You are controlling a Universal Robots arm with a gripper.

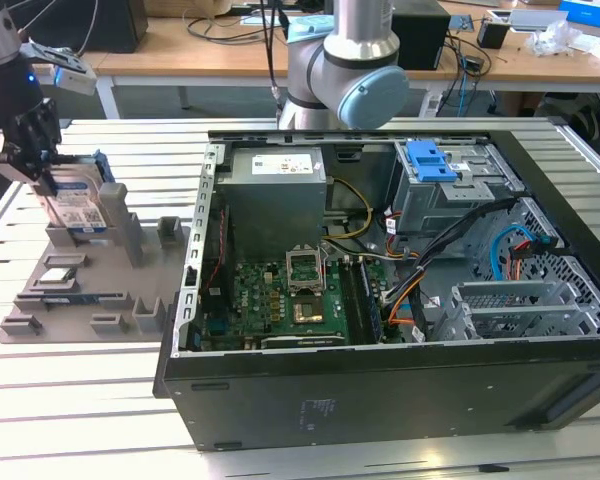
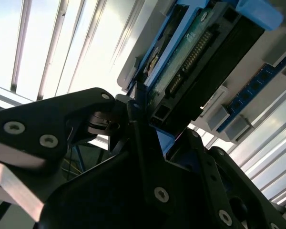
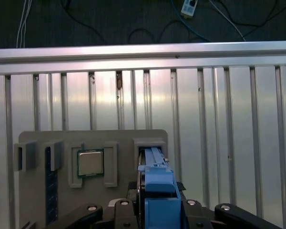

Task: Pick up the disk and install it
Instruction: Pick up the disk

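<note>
We see the claw [image 1: 42, 175] pressed onto the disk [image 1: 80, 205], pinching it. In the second wrist view one dark finger [image 2: 140, 143] lies against the disk's edge, and the green board on the underside [image 2: 195, 57] runs away from the tips. In the first wrist view the blue carrier frame [image 3: 155, 188] rises straight out from between the claw's links.

The disk stands upright on its edge directly under the claw, with its white-and-blue label facing the exterior view. Its lower edge is at the slot of a grey holder tray [image 1: 100, 275]. We cannot tell whether that edge sits in the slot or is just clear of it.

On the same tray, just beside the claw and its load, a small square silver chip [image 3: 90, 162] lies flat in its own recess. One step further from the claw, a dark blue memory stick [image 3: 50, 191] stands in a narrow groove.

The tray rests on a slatted metal surface [image 1: 80, 400] that spreads out under and around the claw.

Well apart from the claw, toward the exterior view's right, an open computer case [image 1: 380, 400] lies on the same surface, its green motherboard [image 1: 280, 300] exposed. At the case's back side, right of the middle, a blue latch piece [image 1: 430, 162] sits on a grey metal cage. Behind the case stands the arm's base [image 1: 345, 60].
</note>
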